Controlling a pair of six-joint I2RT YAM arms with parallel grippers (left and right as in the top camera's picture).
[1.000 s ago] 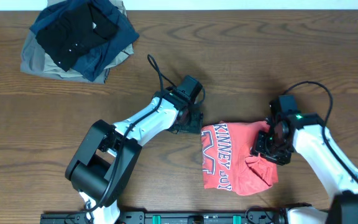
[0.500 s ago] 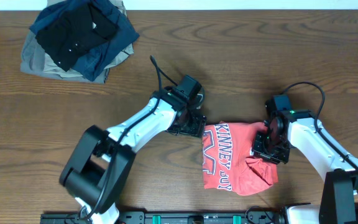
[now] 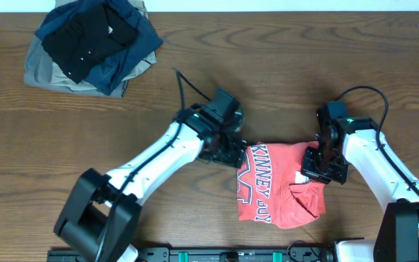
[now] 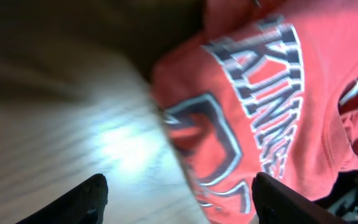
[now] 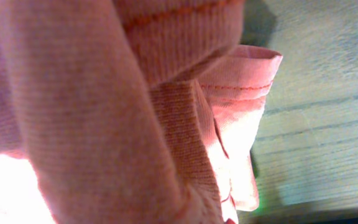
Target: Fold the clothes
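Observation:
The clothes (image 3: 278, 183), a coral-red T-shirt with white-outlined lettering, lie partly folded near the table's front, right of centre. My left gripper (image 3: 233, 151) hovers at the shirt's upper left corner. In the blurred left wrist view it (image 4: 182, 202) is open, with the shirt's (image 4: 272, 99) left edge lying between its dark fingertips (image 4: 95, 194). My right gripper (image 3: 316, 170) sits on the shirt's right edge, where the cloth is bunched. Red fabric (image 5: 104, 112) fills the right wrist view and hides the fingers, which are shut on it.
A pile of black, navy and khaki garments (image 3: 89, 44) lies at the back left corner. Brown wooden table (image 3: 326, 58) surrounds the shirt. A black rail (image 3: 217, 255) runs along the front edge.
My left arm has moved right to the shirt's left edge and its jaws have spread wider. My right gripper has closed on the shirt's right edge and shifted slightly right.

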